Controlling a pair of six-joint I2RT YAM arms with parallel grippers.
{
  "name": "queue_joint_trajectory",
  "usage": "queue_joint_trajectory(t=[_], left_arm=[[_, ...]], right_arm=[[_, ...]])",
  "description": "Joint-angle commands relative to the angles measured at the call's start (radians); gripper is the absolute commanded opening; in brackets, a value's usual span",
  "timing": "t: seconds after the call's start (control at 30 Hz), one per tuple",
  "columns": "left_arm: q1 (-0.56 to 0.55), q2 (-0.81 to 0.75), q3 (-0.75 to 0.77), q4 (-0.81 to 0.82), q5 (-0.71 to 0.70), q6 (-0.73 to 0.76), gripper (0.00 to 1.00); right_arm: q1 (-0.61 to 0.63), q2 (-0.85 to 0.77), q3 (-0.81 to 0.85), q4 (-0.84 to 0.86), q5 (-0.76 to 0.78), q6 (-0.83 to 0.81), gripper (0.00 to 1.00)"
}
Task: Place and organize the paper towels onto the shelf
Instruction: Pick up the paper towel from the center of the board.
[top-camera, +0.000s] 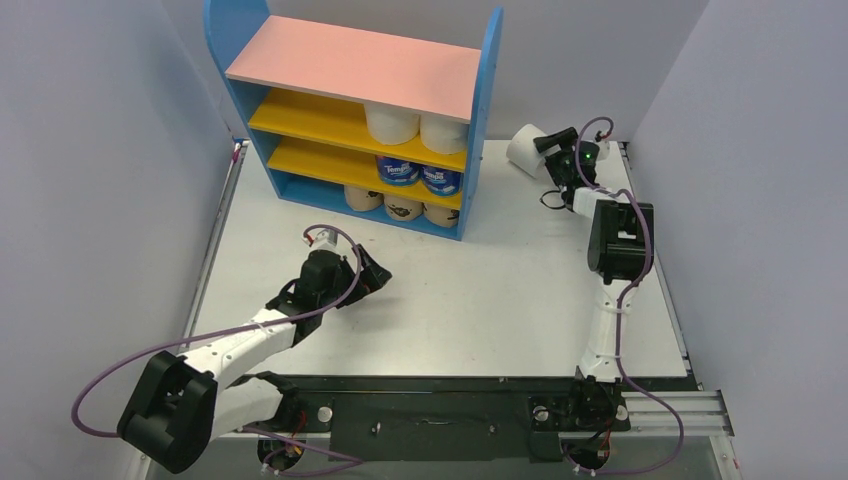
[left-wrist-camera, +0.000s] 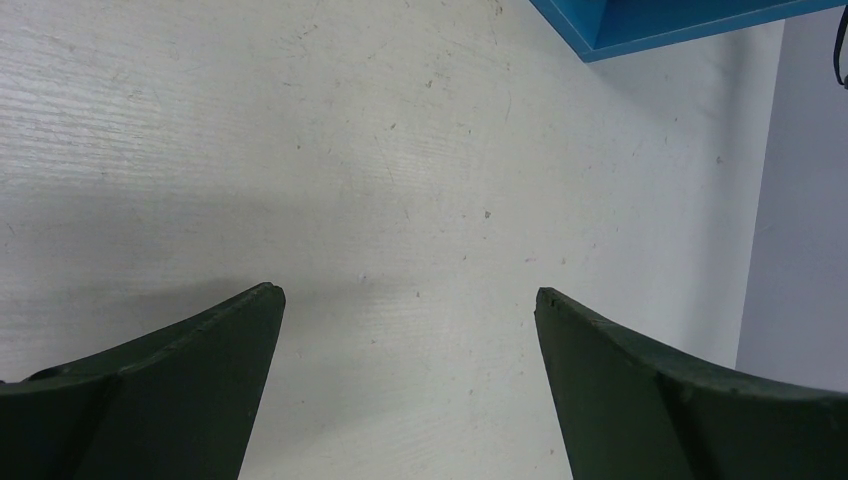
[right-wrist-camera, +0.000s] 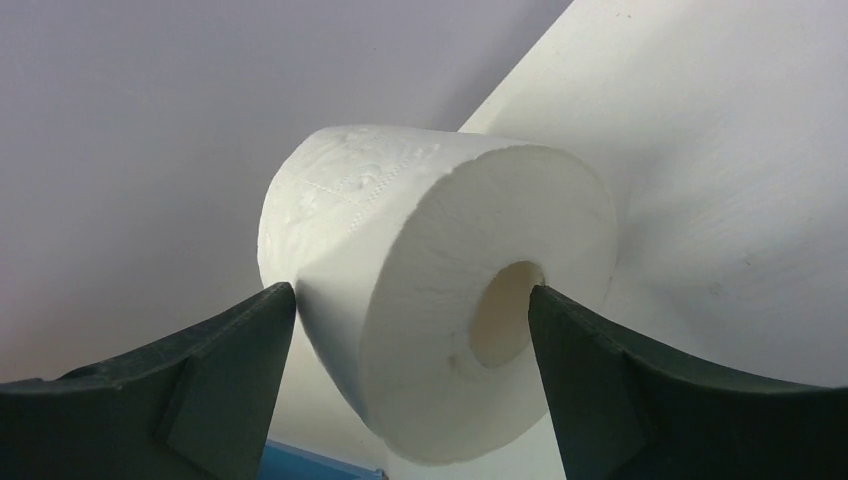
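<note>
A plain white paper towel roll (top-camera: 523, 148) lies on its side at the table's back right, near the wall. My right gripper (top-camera: 550, 141) straddles it. In the right wrist view the roll (right-wrist-camera: 430, 250) fills the gap of this gripper (right-wrist-camera: 412, 290), a fingertip at each flank, jaws still wide and open. The shelf (top-camera: 350, 65) stands at the back left. It holds two white rolls (top-camera: 391, 122) on the upper yellow board, two blue-wrapped ones (top-camera: 398, 170) below, and three tan printed ones (top-camera: 402, 208) on the base. My left gripper (top-camera: 378, 278) hovers open over bare table (left-wrist-camera: 410, 295).
Grey walls close in on the left, back and right. The shelf's blue base corner (left-wrist-camera: 680, 20) shows at the top of the left wrist view. The left halves of both yellow boards (top-camera: 300, 112) are bare. A black rail (top-camera: 430, 410) runs along the near edge.
</note>
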Motion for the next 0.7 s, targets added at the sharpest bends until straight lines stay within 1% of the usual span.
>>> queue_joint_trajectory(t=[0.0, 0.1, 0.2, 0.43, 0.5, 0.57, 0.67], left_arm=[[0.001, 0.014, 0.030, 0.049, -0.009, 0.017, 0.96], [0.001, 0.025, 0.033, 0.050, -0.006, 0.015, 0.96], [0.001, 0.027, 0.033, 0.050, -0.008, 0.015, 0.96], [0.004, 0.028, 0.032, 0.050, -0.009, 0.016, 0.96], [0.006, 0.027, 0.032, 0.048, -0.006, 0.017, 0.96], [0.007, 0.022, 0.031, 0.048, -0.004, 0.017, 0.96], [0.008, 0.009, 0.030, 0.043, 0.001, 0.017, 0.96]], right_arm=[[0.003, 0.010, 0.030, 0.107, -0.031, 0.039, 0.81], [0.002, 0.020, 0.011, 0.192, -0.051, 0.076, 0.75], [0.001, 0.033, 0.002, 0.248, -0.065, 0.096, 0.67], [0.001, 0.061, 0.021, 0.292, -0.096, 0.134, 0.62], [0.001, 0.056, 0.013, 0.305, -0.097, 0.137, 0.51], [-0.001, 0.040, -0.015, 0.330, -0.095, 0.141, 0.44], [-0.002, -0.002, -0.079, 0.355, -0.088, 0.142, 0.37]])
